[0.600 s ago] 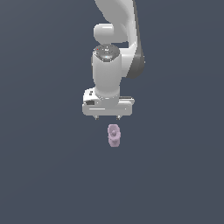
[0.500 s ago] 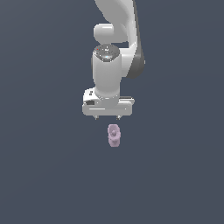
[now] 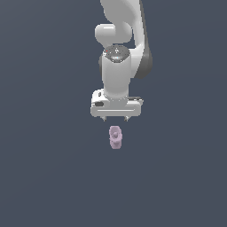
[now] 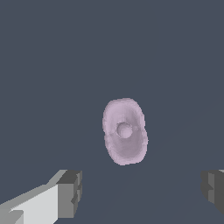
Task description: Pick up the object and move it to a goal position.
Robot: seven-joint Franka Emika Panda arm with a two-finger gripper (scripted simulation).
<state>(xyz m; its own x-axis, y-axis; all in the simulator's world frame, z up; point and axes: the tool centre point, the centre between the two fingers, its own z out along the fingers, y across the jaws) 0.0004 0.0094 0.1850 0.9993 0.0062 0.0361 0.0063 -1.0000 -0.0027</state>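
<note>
The object [image 3: 115,137] is a small pale pink-lilac knobbly piece, standing upright on the dark grey floor. My white gripper [image 3: 115,119] hangs just above it, apart from it, with its two short fingertips spread wide. In the wrist view the object [image 4: 124,131] shows from above as an oval with a round knob in its middle. It lies ahead of the gap between the two grey finger pads [image 4: 70,193], not between them. The gripper is open and empty.
The floor [image 3: 44,177] is a plain dark grey surface with no other objects or edges in view. No goal marker shows in either view.
The gripper appears to have moved very slightly; the object has not moved and the fingers are still spread.
</note>
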